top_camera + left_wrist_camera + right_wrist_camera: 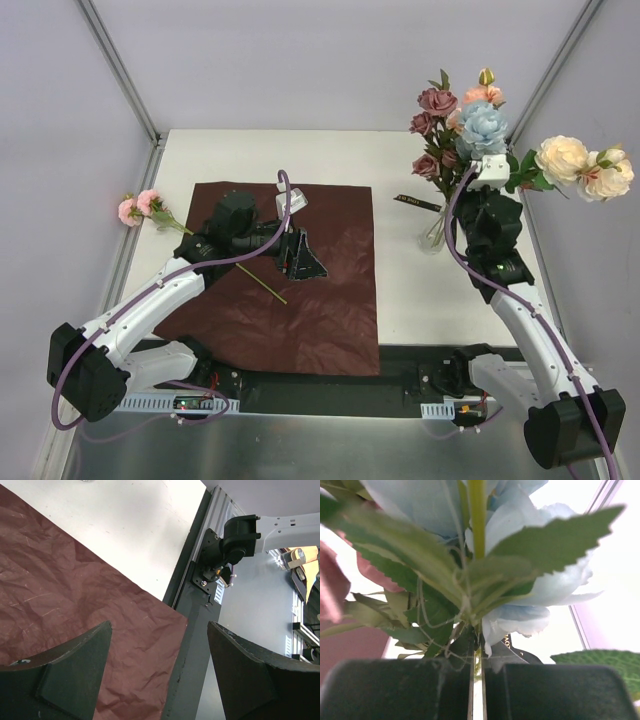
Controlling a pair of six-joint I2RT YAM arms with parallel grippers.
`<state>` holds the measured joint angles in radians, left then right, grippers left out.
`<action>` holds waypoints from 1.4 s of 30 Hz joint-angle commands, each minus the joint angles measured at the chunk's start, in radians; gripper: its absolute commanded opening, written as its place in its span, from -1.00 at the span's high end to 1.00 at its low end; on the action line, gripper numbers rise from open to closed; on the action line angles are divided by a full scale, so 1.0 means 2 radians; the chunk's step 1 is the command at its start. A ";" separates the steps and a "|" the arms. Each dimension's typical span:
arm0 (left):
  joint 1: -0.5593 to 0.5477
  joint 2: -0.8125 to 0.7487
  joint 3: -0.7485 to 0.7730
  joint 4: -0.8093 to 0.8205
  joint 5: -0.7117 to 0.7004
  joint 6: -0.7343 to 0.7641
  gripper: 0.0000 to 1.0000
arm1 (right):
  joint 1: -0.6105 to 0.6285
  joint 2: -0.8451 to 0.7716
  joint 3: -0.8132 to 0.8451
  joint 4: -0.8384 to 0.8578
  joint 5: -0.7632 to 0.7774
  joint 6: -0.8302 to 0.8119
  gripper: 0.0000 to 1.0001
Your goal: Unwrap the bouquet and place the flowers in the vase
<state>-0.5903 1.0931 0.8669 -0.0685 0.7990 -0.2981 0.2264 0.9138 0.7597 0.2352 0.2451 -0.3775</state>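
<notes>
The dark red paper [290, 290] lies open, flat and crinkled in the middle of the bench [410, 290]. Mauve, peach and pale blue flowers [470, 125] stand upright in the clear glass vase [434, 238] at the right. Cream roses [585, 165] lean out sideways. One pink flower [140, 207] lies at the left edge, its stem across the paper.

Top view down from behind, left wrist close over shared paper [75, 580], right wrist tight against flowers [540, 580]

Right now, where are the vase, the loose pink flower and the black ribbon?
vase [432, 238]: top external view, clear glass body.
pink flower [149, 201]: top external view, one of its blooms.
black ribbon [415, 203]: top external view, middle of the strip.
</notes>
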 commanded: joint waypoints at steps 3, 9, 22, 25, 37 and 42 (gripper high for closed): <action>-0.005 -0.013 0.004 0.004 -0.002 0.002 -0.53 | -0.002 -0.001 0.011 -0.006 -0.011 0.012 0.88; -0.005 -0.019 0.006 0.000 -0.008 -0.004 -0.53 | -0.001 0.005 0.022 -0.022 -0.005 0.017 0.73; -0.003 -0.029 0.016 -0.035 -0.075 -0.029 -0.54 | -0.002 -0.021 0.062 -0.114 0.011 0.062 0.04; -0.002 -0.028 0.024 -0.049 -0.109 -0.039 -0.54 | -0.001 -0.025 0.073 -0.150 0.016 0.068 -0.17; 0.016 -0.047 0.037 -0.092 -0.204 -0.090 -0.53 | -0.002 0.009 0.150 -0.259 -0.024 0.101 -0.61; 0.040 -0.069 0.025 -0.134 -0.329 -0.144 -0.50 | -0.001 0.019 0.187 -0.307 -0.037 0.116 -0.66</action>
<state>-0.5484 1.0096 0.8978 -0.2630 0.3771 -0.4782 0.2260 0.9459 1.0588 -0.2836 0.2035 -0.1905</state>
